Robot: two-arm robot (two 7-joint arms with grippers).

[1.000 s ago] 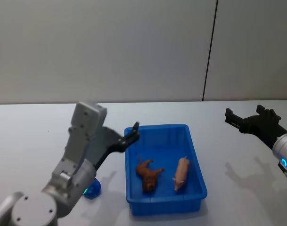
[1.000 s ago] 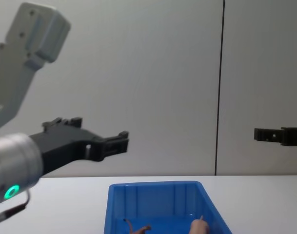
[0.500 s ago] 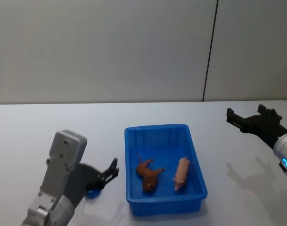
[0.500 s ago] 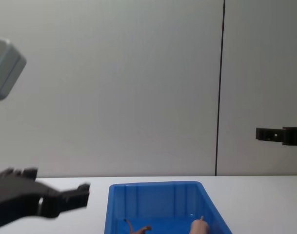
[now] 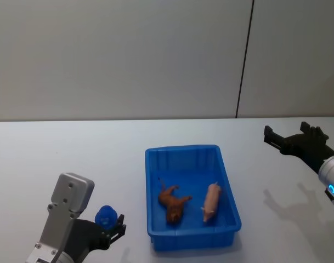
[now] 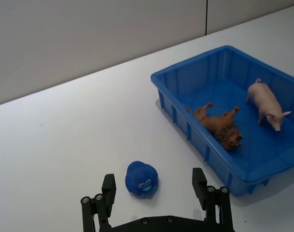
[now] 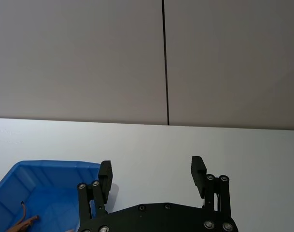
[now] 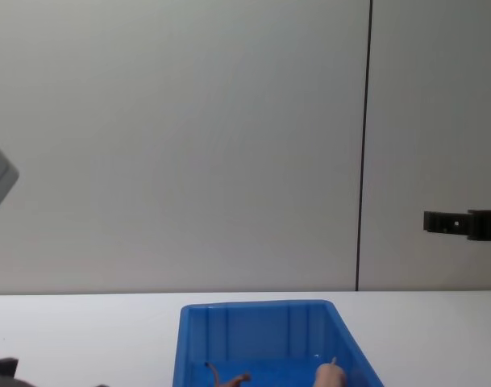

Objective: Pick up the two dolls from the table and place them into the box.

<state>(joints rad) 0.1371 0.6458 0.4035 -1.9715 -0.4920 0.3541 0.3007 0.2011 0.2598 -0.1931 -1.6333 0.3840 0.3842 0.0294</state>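
Looking at the box, are both dolls in it?

No. The lion and the pig lie on its floor, side by side and apart, but one toy is still outside, so I'd judge the job unfinished.

Which way do they point?

The pig's long axis runs along the box's length, snout toward the robot's side, curly tail toward the far wall. The lion seems to lie on its side, legs toward the pig, body slightly slanted, mane end near the robot, thin tail toward the far-left corner.

And the arms?

The left end effector hangs low over the surface just left of the box, fingers spread wide and empty. A small blue toy sits between them, apparently untouched. The right end effector is held up well to the right of the box, also spread and carrying nothing.

Why there?

My guess: the left one is going for the blue toy, while the right one keeps still.
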